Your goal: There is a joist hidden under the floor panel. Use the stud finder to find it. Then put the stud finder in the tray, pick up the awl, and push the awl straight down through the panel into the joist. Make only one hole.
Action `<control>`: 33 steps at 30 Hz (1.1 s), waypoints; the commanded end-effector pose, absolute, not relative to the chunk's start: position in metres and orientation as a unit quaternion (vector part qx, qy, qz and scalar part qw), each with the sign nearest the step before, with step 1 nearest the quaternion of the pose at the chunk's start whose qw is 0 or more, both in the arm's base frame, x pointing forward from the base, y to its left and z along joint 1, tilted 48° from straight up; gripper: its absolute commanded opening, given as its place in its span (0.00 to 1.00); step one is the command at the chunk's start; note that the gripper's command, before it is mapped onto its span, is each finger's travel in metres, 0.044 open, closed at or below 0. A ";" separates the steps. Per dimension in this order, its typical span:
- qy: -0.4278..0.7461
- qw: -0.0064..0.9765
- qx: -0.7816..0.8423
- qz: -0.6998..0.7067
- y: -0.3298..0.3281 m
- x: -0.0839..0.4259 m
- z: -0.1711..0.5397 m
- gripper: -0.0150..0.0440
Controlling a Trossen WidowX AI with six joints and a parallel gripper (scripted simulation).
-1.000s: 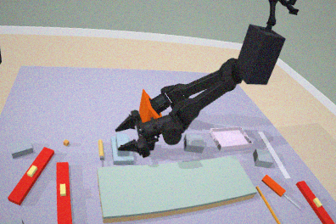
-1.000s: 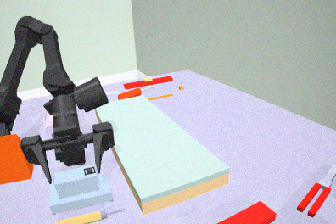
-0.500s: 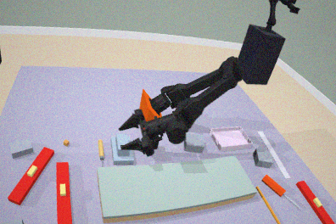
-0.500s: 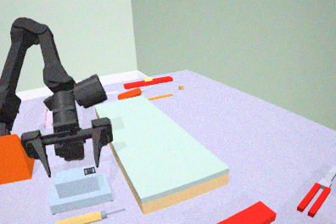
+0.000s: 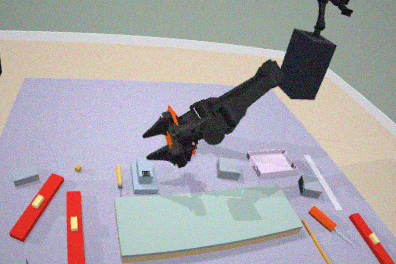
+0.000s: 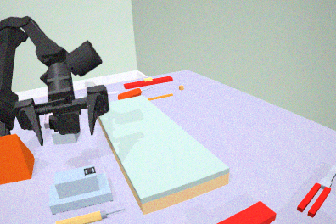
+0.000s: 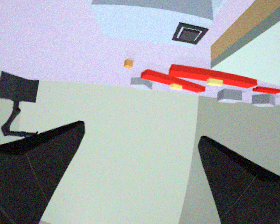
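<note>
The stud finder [image 5: 145, 165] [image 6: 76, 182] [image 7: 150, 21], light blue with a small dark screen, stands on the table beside the panel's left end in the top view. My gripper [image 5: 145, 146] [image 6: 67, 139] [image 7: 143, 135] is wide open and empty, raised above the table and apart from the stud finder. The awl [image 5: 119, 176] [image 6: 81, 217], with a yellow handle and thin metal tip, lies just left of the stud finder in the top view. The pale green floor panel [image 5: 165, 231] [image 6: 170, 158] lies flat, its top unmarked as far as shows. The pink tray [image 5: 272, 164] is empty, behind the panel.
Grey blocks [image 5: 228, 169] [image 5: 311, 188] stand near the tray. A white strip [image 5: 322, 181], an orange screwdriver [image 5: 322, 218] and a pencil [image 5: 316, 242] lie right of it. Red bars [image 5: 47, 192] [image 5: 75, 243] lie left of the panel. An orange block [image 6: 13, 159] and red pliers [image 6: 319, 198] also show.
</note>
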State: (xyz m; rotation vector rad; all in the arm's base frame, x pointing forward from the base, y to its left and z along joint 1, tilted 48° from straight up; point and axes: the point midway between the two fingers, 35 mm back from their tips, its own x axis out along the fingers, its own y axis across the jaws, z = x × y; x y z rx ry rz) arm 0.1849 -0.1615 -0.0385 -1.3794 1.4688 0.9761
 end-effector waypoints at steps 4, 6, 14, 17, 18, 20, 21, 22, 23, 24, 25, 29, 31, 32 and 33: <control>0.600 0.499 -0.486 0.393 -0.158 0.182 -0.050 1.00; 0.611 0.578 -0.379 0.387 -0.153 0.178 -0.063 1.00; 0.581 0.751 0.159 0.272 -0.141 0.179 -0.084 1.00; 0.540 0.744 0.325 0.221 -0.147 0.183 -0.084 1.00; 0.537 0.743 0.337 0.217 -0.148 0.183 -0.084 1.00; 0.537 0.743 0.337 0.217 -0.148 0.183 -0.084 1.00; 0.537 0.743 0.337 0.217 -0.148 0.183 -0.084 1.00; 0.537 0.743 0.337 0.217 -0.148 0.183 -0.084 1.00; 0.537 0.743 0.337 0.217 -0.148 0.183 -0.084 1.00; 0.537 0.743 0.337 0.217 -0.148 0.183 -0.084 1.00; 0.537 0.743 0.337 0.217 -0.148 0.183 -0.084 1.00; 0.537 0.743 0.337 0.217 -0.148 0.183 -0.084 1.00; 0.537 0.743 0.337 0.217 -0.148 0.183 -0.084 1.00; 0.537 0.743 0.337 0.217 -0.148 0.183 -0.084 1.00; 0.537 0.743 0.337 0.217 -0.148 0.183 -0.084 1.00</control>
